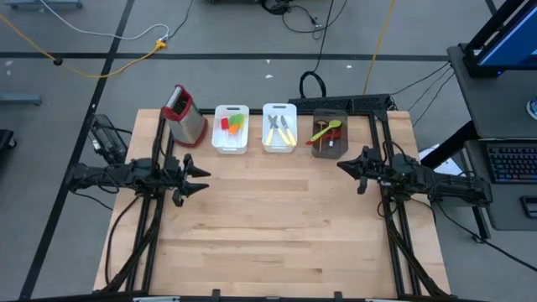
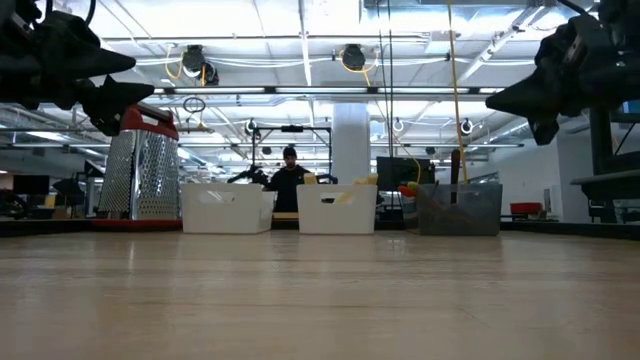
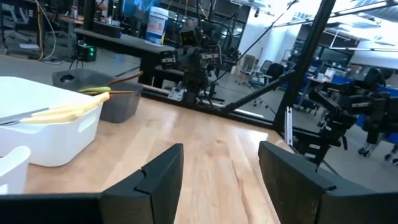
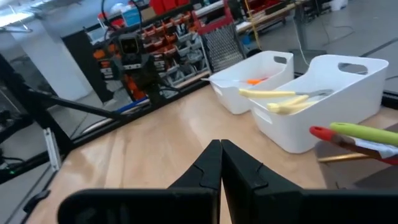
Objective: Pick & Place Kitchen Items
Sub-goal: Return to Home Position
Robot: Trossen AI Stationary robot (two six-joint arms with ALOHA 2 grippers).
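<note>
The kitchen items lie in three bins along the table's far edge. Orange, red and green spatulas (image 1: 232, 124) are in the left white bin (image 1: 230, 144). Cream-handled knives (image 1: 279, 127) fill the middle white bin (image 1: 278, 147). A green spoon (image 1: 328, 129) and wooden spoons rest in the dark bin (image 1: 331, 151). My left gripper (image 1: 201, 178) hovers open at the table's left side, pointing level toward the right, nothing between its fingers (image 3: 163, 177). My right gripper (image 1: 340, 165) hovers shut at the right side, facing left, empty (image 4: 221, 163).
A steel box grater with a red top (image 1: 185, 116) stands at the far left beside the bins. Bare wood tabletop (image 1: 277, 226) stretches between the two arms and toward the near edge. A person (image 2: 290, 180) shows in the room behind the table.
</note>
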